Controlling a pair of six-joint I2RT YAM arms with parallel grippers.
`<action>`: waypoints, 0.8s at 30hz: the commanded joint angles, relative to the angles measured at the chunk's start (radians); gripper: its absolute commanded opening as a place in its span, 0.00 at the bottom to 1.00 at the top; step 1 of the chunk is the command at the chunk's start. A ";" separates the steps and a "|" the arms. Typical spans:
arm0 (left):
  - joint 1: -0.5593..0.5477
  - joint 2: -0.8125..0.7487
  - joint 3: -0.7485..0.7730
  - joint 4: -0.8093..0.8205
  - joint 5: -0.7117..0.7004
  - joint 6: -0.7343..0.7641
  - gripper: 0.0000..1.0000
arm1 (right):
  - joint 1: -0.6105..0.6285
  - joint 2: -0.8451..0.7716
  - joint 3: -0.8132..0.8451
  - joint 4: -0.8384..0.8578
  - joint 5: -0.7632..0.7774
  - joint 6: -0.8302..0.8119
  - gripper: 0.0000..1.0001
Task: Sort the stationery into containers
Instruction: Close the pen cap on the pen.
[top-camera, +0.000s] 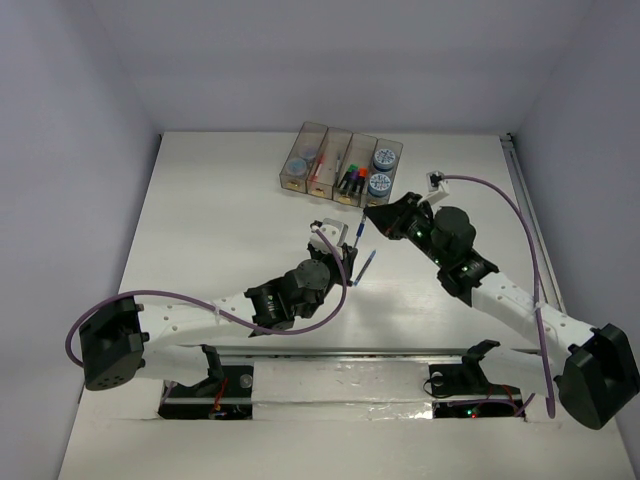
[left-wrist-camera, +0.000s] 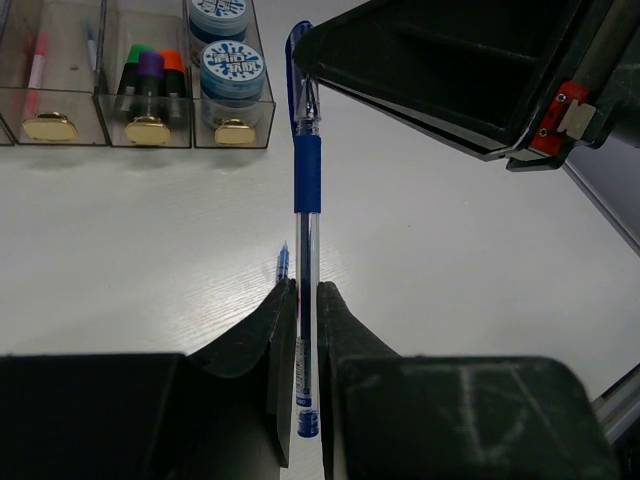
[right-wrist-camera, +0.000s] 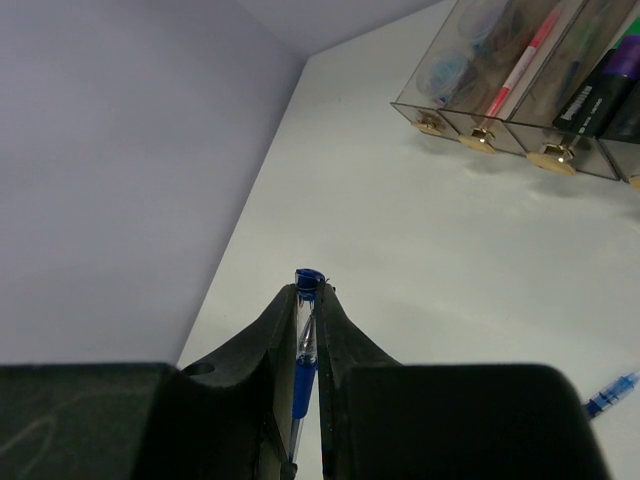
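Observation:
A thin blue pen (left-wrist-camera: 308, 170) with a clear barrel hangs above the table, gripped at both ends. My left gripper (left-wrist-camera: 307, 290) is shut on its lower barrel. My right gripper (right-wrist-camera: 307, 290) is shut on its capped end (right-wrist-camera: 306, 277). In the top view the pen (top-camera: 357, 237) stands between the left gripper (top-camera: 338, 235) and the right gripper (top-camera: 378, 213). A second blue pen (top-camera: 368, 268) lies on the table below them. The containers (top-camera: 340, 160) stand at the back, holding lidded jars (left-wrist-camera: 232, 65), highlighters (left-wrist-camera: 150, 65) and a pink pen (left-wrist-camera: 38, 55).
The right gripper's black body (left-wrist-camera: 450, 80) fills the upper right of the left wrist view. The loose pen's tip (right-wrist-camera: 612, 393) shows at the right edge of the right wrist view. The table's back wall and side walls close in the white surface (top-camera: 220, 230).

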 joint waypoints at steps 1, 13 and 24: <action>0.003 -0.028 0.036 0.073 -0.027 0.008 0.00 | 0.025 -0.014 -0.007 0.059 0.039 0.001 0.09; 0.003 -0.002 0.046 0.100 -0.052 0.012 0.00 | 0.054 -0.005 -0.007 0.067 0.047 0.024 0.08; 0.030 0.003 0.050 0.117 -0.052 0.029 0.00 | 0.094 -0.007 -0.019 0.052 0.092 0.018 0.08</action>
